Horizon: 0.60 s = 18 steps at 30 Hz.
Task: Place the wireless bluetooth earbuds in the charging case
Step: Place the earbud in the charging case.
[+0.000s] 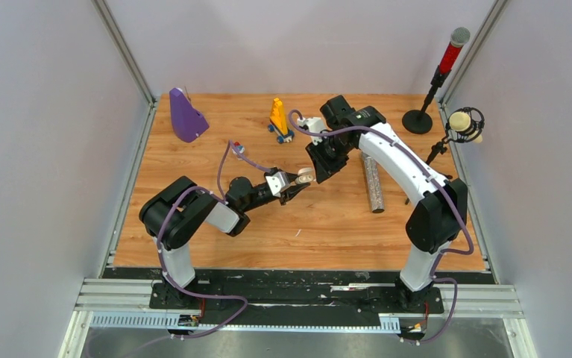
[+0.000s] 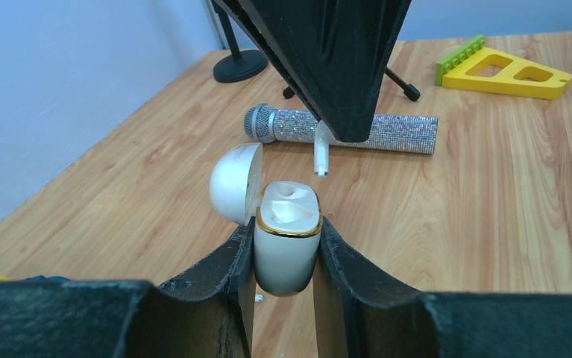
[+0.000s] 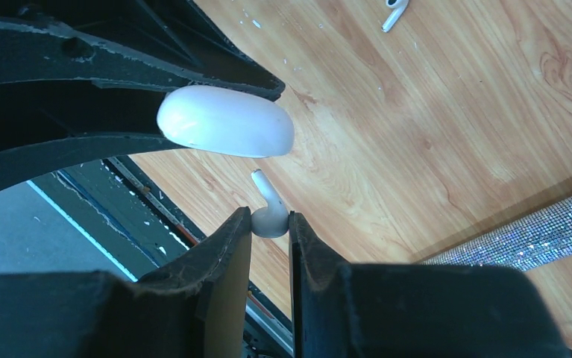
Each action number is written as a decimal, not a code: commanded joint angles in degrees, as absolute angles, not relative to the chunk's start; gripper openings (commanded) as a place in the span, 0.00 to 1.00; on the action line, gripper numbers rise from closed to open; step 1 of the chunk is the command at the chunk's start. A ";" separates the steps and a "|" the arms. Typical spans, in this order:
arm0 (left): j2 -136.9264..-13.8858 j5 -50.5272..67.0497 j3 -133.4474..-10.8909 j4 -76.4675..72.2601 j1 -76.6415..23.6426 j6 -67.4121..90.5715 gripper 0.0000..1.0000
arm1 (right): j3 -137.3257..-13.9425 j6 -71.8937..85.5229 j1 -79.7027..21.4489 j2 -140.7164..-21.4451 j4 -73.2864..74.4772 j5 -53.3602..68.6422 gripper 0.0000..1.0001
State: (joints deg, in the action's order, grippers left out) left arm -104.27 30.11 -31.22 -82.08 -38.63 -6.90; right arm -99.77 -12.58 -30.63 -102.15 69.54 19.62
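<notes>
left tool (image 2: 286,227) clamped on open charging case (image 2: 287,262), right tool (image 3: 270,224) angled above, pinching white earbud (image 3: 271,203), stem toward case

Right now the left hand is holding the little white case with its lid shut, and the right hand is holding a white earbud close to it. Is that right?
Not quite. The lid is open, not shut: the left wrist view shows it flipped back. The rest is right: the left hand holds the white case, and the right hand holds a white earbud close to it.
</notes>
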 commanded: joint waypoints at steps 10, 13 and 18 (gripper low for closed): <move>-103.72 30.93 -31.02 -87.12 -39.02 -5.48 0.00 | -105.20 -11.69 -30.94 -104.33 67.86 19.08 0.10; -103.73 30.76 -31.04 -87.12 -39.07 -5.54 0.00 | -106.00 -11.69 -30.94 -104.52 68.00 19.30 0.10; -103.86 30.85 -31.15 -87.11 -39.02 -5.10 0.00 | -105.81 -11.78 -31.20 -105.14 68.00 18.28 0.10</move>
State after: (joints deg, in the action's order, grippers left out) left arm -104.27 30.76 -31.22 -82.11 -38.65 -5.37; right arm -103.92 -12.38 -30.74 -104.18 69.12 19.11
